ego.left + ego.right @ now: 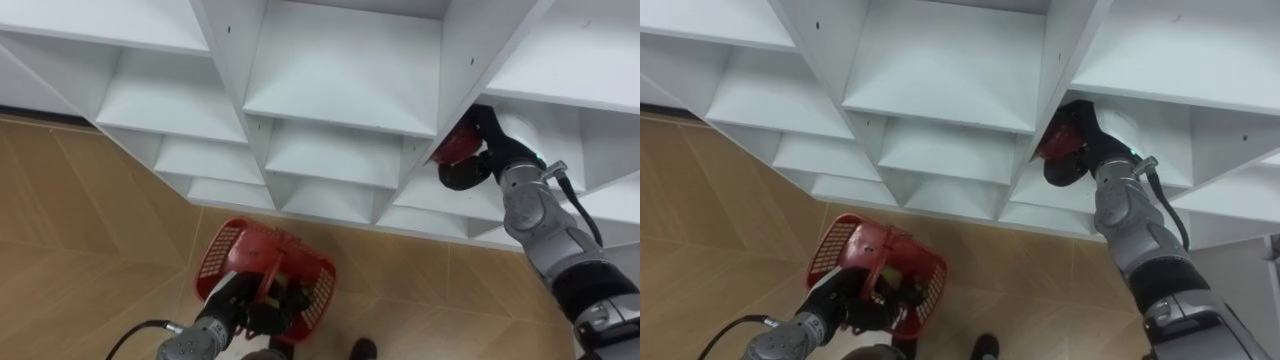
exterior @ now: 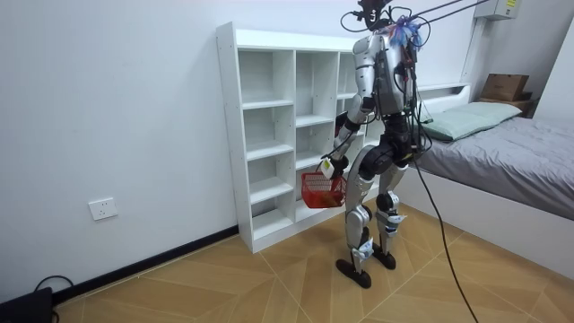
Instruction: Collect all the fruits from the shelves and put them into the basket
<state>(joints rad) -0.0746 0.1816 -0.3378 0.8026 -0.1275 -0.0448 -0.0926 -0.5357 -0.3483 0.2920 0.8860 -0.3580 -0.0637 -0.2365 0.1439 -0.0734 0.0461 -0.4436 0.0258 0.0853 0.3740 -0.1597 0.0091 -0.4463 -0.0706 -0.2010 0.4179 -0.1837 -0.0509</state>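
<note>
My right hand (image 1: 478, 150) (image 1: 1078, 148) reaches into a compartment of the white closet (image 1: 340, 90) (image 2: 269, 135) on the right side, its fingers curled around a red fruit (image 1: 457, 146) (image 1: 1058, 142) at the compartment's front edge. Low in the eye views, my left hand (image 1: 262, 305) (image 1: 862, 305) is shut on the handle of a red mesh basket (image 1: 230, 255) (image 1: 845, 248), which hangs above the wooden floor. In the room view I stand upright facing the closet, the basket (image 2: 321, 190) held at thigh height.
The closet has several empty white compartments in rows. A wooden floor (image 1: 80, 230) lies below. A bed (image 2: 502, 152) stands behind me at the room view's right. A wall socket (image 2: 104, 209) sits low on the wall.
</note>
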